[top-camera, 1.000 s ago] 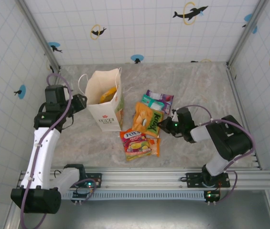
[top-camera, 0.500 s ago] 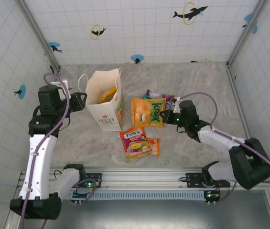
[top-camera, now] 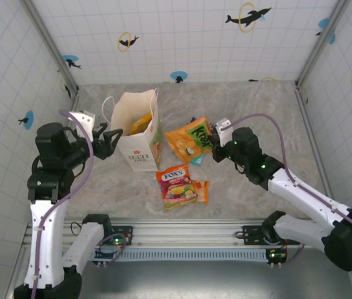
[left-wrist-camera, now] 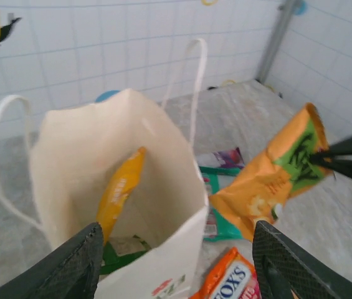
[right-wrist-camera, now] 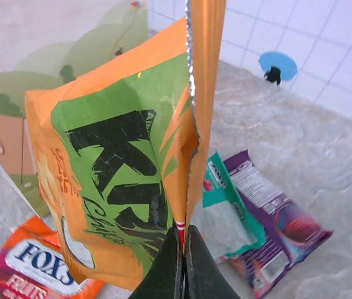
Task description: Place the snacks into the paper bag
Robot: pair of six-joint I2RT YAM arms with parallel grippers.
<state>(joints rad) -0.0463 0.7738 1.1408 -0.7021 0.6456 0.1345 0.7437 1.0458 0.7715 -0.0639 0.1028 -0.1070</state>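
While right gripper [right-wrist-camera: 182, 265] pinches the orange packet [right-wrist-camera: 119, 187] near teal packet [right-wrist-camera: 228, 218], left gripper [top-camera: 108, 139] gapes beside paper bag [left-wrist-camera: 101, 143]

White gridded walls [top-camera: 182, 37] with dolphin stickers [top-camera: 248, 17] enclose a grey marbled tabletop [top-camera: 256, 106], metal posts [top-camera: 48, 43] at corners.

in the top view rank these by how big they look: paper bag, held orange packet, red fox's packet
1. paper bag
2. orange packet and red fox's packet: about alike; the orange one is lifted nearer the camera, so unranked.
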